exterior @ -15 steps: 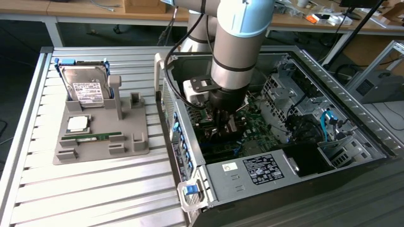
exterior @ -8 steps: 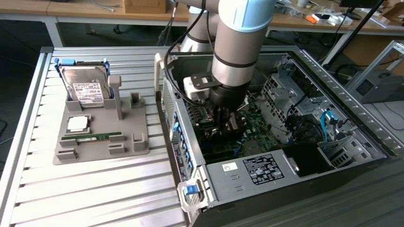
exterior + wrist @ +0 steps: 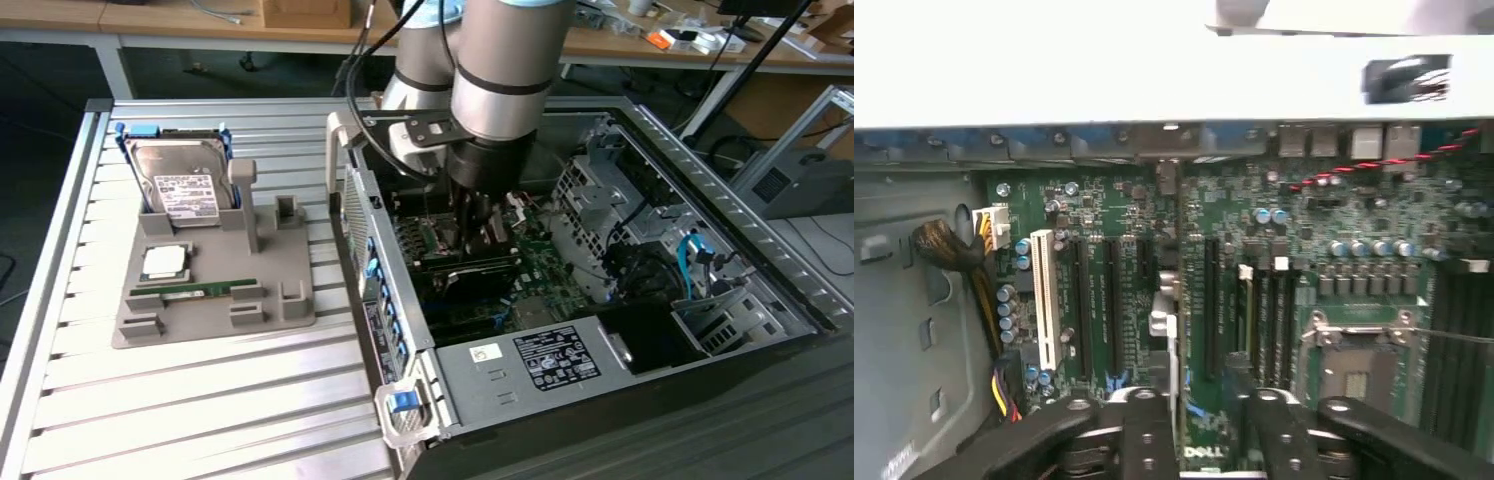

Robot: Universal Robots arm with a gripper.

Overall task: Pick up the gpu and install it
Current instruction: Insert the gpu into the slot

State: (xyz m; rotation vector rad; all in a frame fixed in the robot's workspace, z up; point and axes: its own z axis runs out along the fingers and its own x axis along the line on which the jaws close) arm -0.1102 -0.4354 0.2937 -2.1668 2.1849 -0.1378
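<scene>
Gripper (image 3: 1179, 425) partly open and closing over motherboard (image 3: 1104, 200) slots inside case (image 3: 694, 180).

Even overhead light; wrist view soft, perhaps motion-blurred, with a glaring white case edge (image 3: 1054, 90).

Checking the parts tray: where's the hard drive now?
On the exterior view's left, the hard drive leans at the far end of the grey tray, behind the CPU chip.
</scene>
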